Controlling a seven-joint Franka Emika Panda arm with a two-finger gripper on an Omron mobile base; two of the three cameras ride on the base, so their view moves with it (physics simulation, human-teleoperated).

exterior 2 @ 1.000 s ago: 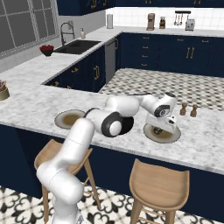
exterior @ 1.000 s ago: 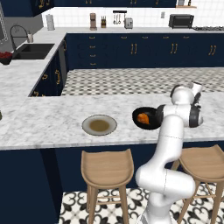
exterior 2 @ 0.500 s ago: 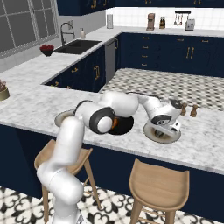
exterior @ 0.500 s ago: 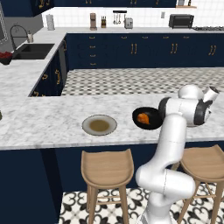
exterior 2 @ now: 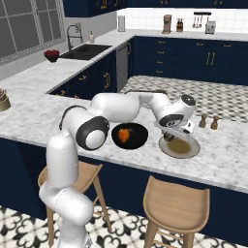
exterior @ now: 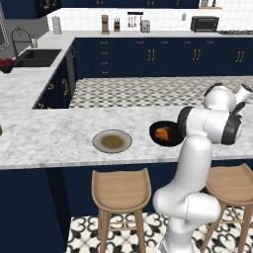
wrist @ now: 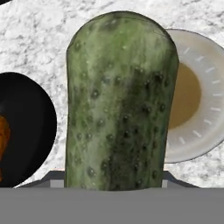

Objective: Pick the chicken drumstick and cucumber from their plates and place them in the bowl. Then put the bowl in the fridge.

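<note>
Dark green and pimpled, the cucumber (wrist: 120, 100) stands lengthwise up the middle of the hand view, rising from the bottom edge where the gripper's fingertips sit. The fingertips themselves show on either side of it, and the cucumber's position in front of the hand camera, above the table, indicates that the gripper is closed on it.

In the right base view the gripper (exterior 2: 175, 134) hangs just above the right-hand plate (exterior 2: 191, 150), with the hand tilted downward; the cucumber is too small to make out there.

Positions on the white marble table (exterior 2: 29, 118):

- The bowl (exterior 2: 136, 141) (glossy black) sits just left of that plate in the right base view, near it; whether they touch cannot be told.
- The chicken drumstick (exterior 2: 124, 135) lies inside the bowl, an orange-brown lump against the black interior. The left base view confirms this, showing the drumstick (exterior: 161, 133) in the bowl (exterior: 171, 141).
- In the hand view the bowl (wrist: 30, 131) appears to the left of the cucumber and the plate (wrist: 197, 109) to the right, beige-grey rim around a brownish centre.
- A second plate (exterior: 112, 141) lies bare farther left along the table in the left base view, apart from the bowl.

Two small wooden shakers (exterior 2: 208, 121) stand beyond the right-hand plate.
</note>
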